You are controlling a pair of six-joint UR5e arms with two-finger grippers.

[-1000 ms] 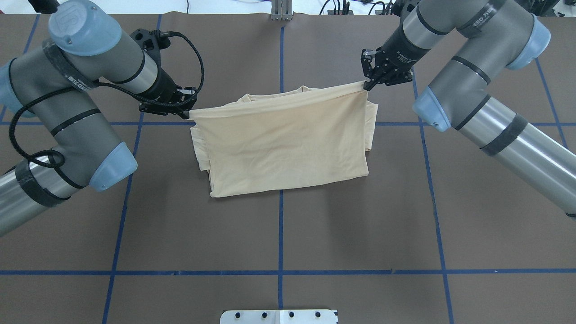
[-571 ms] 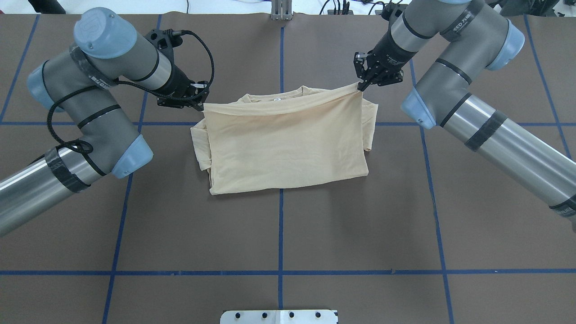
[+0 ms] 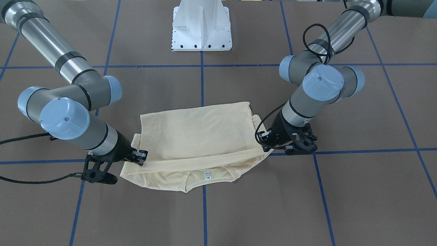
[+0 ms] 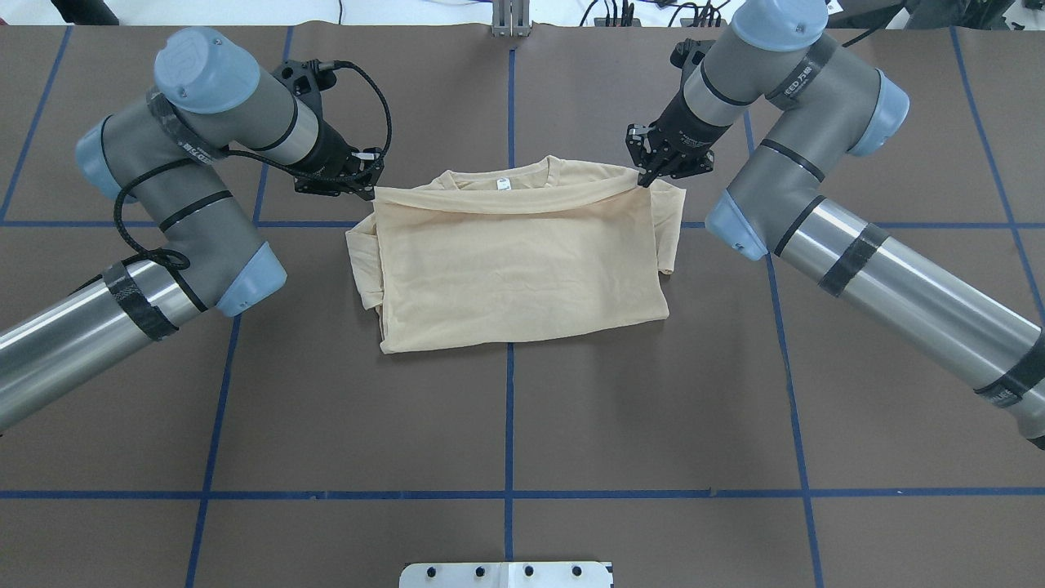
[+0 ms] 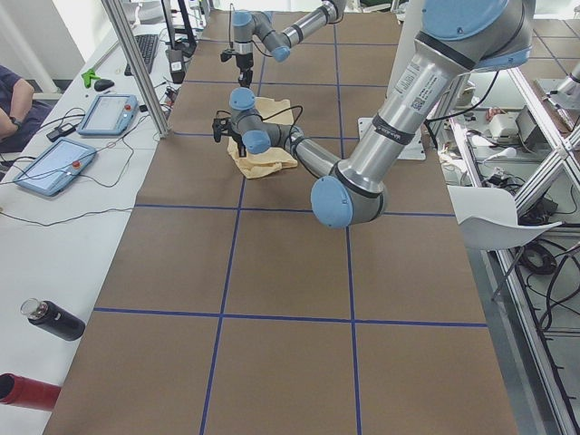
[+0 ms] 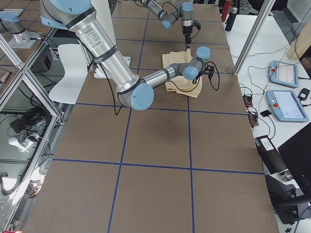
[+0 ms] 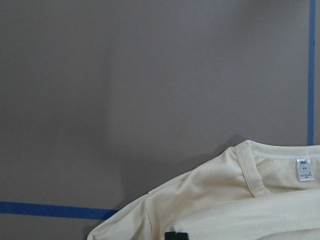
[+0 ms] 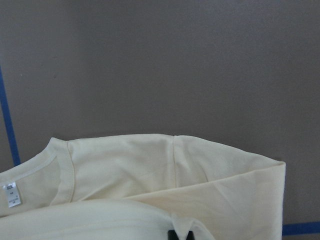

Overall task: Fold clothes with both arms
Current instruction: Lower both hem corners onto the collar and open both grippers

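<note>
The pale cream-yellow T-shirt [image 4: 514,261] lies folded at mid-table, its plain side up and its white neck label [image 4: 502,184] showing at the far edge. My left gripper [image 4: 371,189] is shut on the left corner of the top layer's edge. On the other side, my right gripper [image 4: 645,178] pinches the right corner. That held edge lies just short of the collar. The front-facing view shows the same hold: left gripper [image 3: 264,147], right gripper [image 3: 140,159], T-shirt [image 3: 194,133]. Each wrist view shows black fingertips [image 7: 176,236] [image 8: 180,235] on cream cloth [image 7: 225,200] [image 8: 175,170].
Blue tape lines [image 4: 509,408] grid the brown table cover. The white pedestal base [image 3: 202,25] stands on the robot's side. A side bench with tablets [image 5: 109,113], a dark bottle [image 5: 53,320] and a seated person's arm [image 5: 11,100] runs along the far edge.
Both grippers have carried the T-shirt's held edge lower and drawn slightly inward, the left one also moving away from the robot toward the collar. The neck label now shows.
</note>
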